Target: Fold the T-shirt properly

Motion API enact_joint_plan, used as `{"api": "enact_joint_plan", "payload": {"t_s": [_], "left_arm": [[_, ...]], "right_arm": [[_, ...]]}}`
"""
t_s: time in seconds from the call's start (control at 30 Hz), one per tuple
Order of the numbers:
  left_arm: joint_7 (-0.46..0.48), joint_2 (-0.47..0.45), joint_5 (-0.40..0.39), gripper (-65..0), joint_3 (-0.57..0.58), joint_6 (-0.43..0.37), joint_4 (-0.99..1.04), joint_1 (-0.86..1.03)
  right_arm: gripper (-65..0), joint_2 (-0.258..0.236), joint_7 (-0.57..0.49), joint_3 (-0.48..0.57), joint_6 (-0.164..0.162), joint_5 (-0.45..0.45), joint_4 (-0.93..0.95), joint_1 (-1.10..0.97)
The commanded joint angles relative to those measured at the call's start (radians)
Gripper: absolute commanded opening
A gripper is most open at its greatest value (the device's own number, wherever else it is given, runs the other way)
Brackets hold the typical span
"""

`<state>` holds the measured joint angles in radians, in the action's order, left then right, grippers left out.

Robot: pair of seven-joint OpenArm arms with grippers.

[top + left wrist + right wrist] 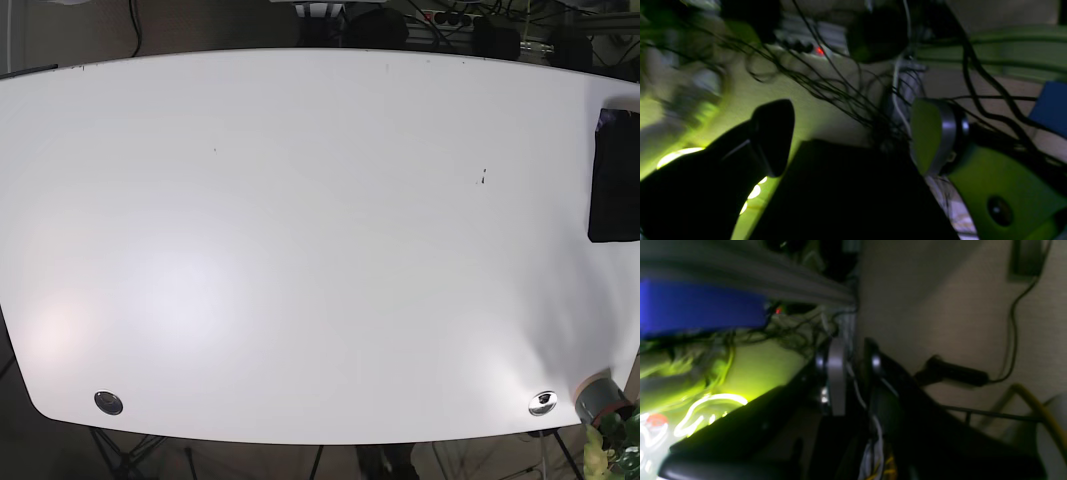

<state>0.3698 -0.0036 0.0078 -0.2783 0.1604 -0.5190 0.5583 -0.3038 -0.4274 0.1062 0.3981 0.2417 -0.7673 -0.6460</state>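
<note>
Wide white counter (300, 250) fills the base view, and it lies bare across nearly its whole top. Over at its right edge sits a dark flat rectangle (612, 185), cut off by the frame; that may be the T-shirt, folded and set aside, but I cannot tell for sure. If it is, the fold looks done or close to done; if not, the shirt is out of sight and nothing shows any folding under way. No arm shows over the counter in the base view. Both wrist views point off into dim space below or behind the rig: a tangle of cables (840, 83), a blue block (700, 305), a wall. Dark shapes sit in front of each lens, blurred but readable as fingers: the left hand is open and the right hand is shut, though I cannot tell whether it holds anything thin. Small metal grommets (108, 402) dot the near corners
</note>
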Motion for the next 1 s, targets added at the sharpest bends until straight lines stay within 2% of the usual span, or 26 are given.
{"api": "enact_joint_plan", "payload": {"t_s": [0.0,0.17,0.27,0.5,0.7,0.83,0.97], "left_arm": [[0.018,-0.028,-0.002,-14.3,0.000,-0.003,0.079,-0.028],[0.018,-0.036,-0.001,-14.3,0.000,-0.003,0.185,-0.129],[0.013,-0.057,-0.001,-14.3,0.000,-0.003,0.239,-0.168],[-0.091,-0.072,0.001,-14.3,0.006,-0.003,0.313,-0.284],[-0.196,-0.094,-0.002,-14.3,0.078,-0.005,0.322,-0.370],[-0.256,-0.091,-0.001,-14.3,0.104,-0.048,0.360,-0.430],[-0.256,-0.083,-0.001,-14.3,0.116,-0.092,0.395,-0.462]], "right_arm": [[-56.4,-0.007,-0.017,0.002,0.006,0.003,0.085,0.033],[-56.4,0.022,-0.017,0.007,0.008,0.002,0.230,0.147],[-56.4,0.025,-0.017,0.054,0.008,0.002,0.259,0.188],[-56.4,0.028,-0.015,0.138,0.006,0.003,0.365,0.308],[-56.4,0.050,-0.015,0.160,0.006,0.005,0.466,0.406],[-56.0,0.051,-0.014,0.160,0.006,0.003,0.513,0.457],[-55.8,0.056,-0.014,0.160,0.006,0.003,0.546,0.490]]}}
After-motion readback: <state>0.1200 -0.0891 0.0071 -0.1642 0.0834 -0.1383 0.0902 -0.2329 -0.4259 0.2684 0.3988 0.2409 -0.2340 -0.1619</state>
